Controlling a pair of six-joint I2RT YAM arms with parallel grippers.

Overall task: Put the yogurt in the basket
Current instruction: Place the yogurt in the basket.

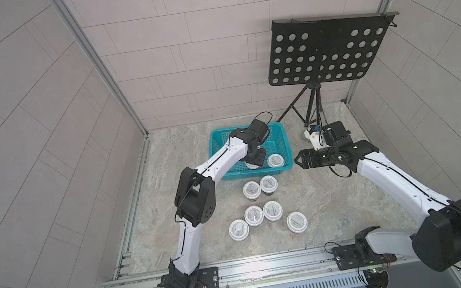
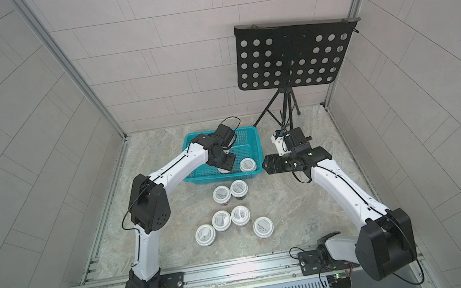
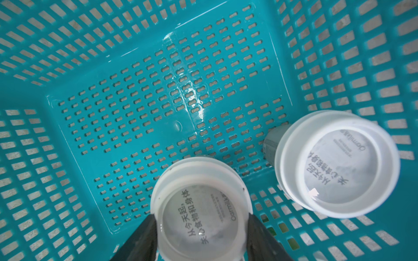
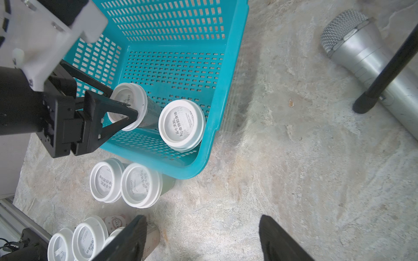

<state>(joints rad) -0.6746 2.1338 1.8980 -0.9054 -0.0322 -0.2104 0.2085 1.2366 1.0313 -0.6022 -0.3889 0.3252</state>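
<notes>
The teal basket [image 1: 254, 175] [image 2: 222, 179] stands at the back of the table. My left gripper [image 1: 253, 163] [image 3: 202, 218] reaches down into it, shut on a white-lidded yogurt cup [image 3: 201, 214] [image 4: 133, 95] near the basket's front wall, one finger on each side of the lid. A second yogurt cup [image 1: 275, 161] [image 3: 337, 165] stands upright in the basket's front right corner. Several more yogurt cups [image 1: 251, 189] [image 2: 221, 220] stand on the table in front of the basket. My right gripper [image 1: 297, 161] [image 4: 202, 220] hovers open just right of the basket, holding nothing.
A black perforated music stand [image 1: 326, 50] on a tripod rises at the back right. A silver microphone [image 4: 362, 56] lies on the table by one tripod leg. Metal rails [image 1: 241, 268] run along the front edge, and walls close the sides and back.
</notes>
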